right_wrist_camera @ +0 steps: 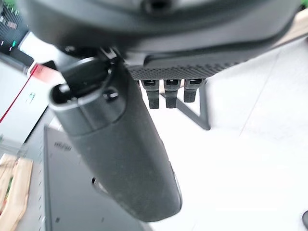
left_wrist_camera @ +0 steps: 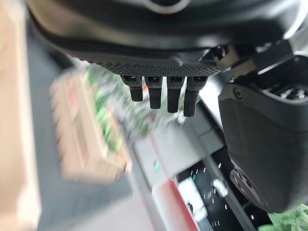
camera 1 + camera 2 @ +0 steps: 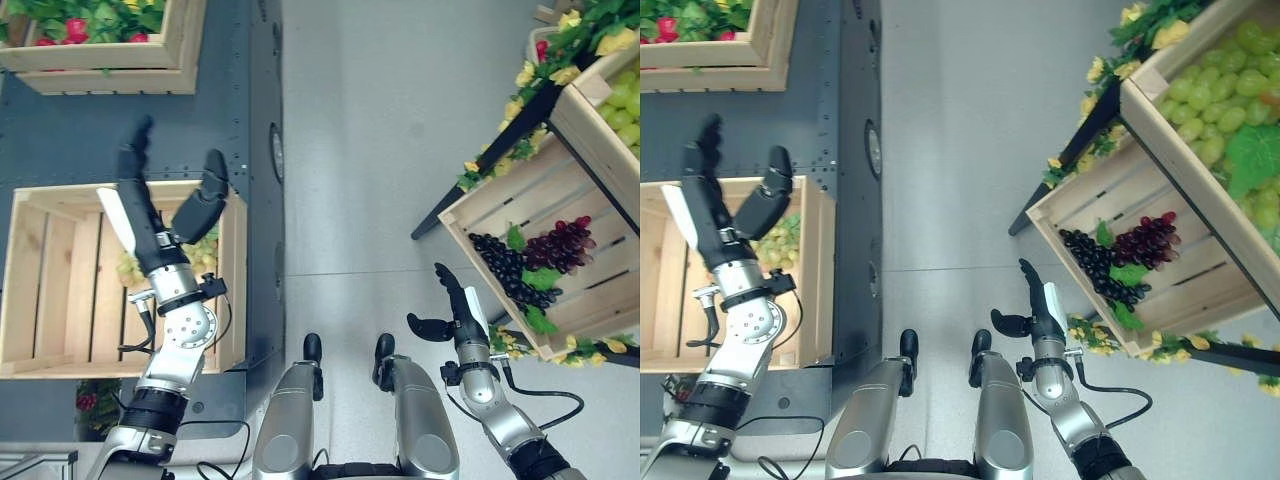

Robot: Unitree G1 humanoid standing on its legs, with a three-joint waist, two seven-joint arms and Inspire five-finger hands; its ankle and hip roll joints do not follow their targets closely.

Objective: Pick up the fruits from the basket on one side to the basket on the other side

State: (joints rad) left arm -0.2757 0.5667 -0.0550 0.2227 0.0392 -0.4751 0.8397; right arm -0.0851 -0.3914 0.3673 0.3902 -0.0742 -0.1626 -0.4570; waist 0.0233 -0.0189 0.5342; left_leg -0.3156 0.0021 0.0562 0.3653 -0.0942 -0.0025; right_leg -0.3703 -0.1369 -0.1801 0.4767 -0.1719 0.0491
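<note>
Purple and black grape bunches (image 3: 530,258) lie in the slatted crate on the robot's right (image 3: 520,205), which tilts toward it on a dark stand. From where I stand, the right hand (image 3: 452,312) hangs just short of that crate's near lower corner, fingers straight and thumb spread, holding nothing. The dark bunch stretches diagonally down and to the right beside the fingertips, so the reach looks to run to the right; this hand is plainly the nearer one.

Across the floor, the left hand (image 3: 160,215) is raised over the wooden crate on the left (image 3: 60,280), fingers released and empty, with a green grape bunch (image 3: 780,240) in the crate beneath it.

Both head views show crates and fruit together. The right wrist view gives its straight fingers (image 1: 166,94) over bare floor and a stand leg, no grapes.
</note>
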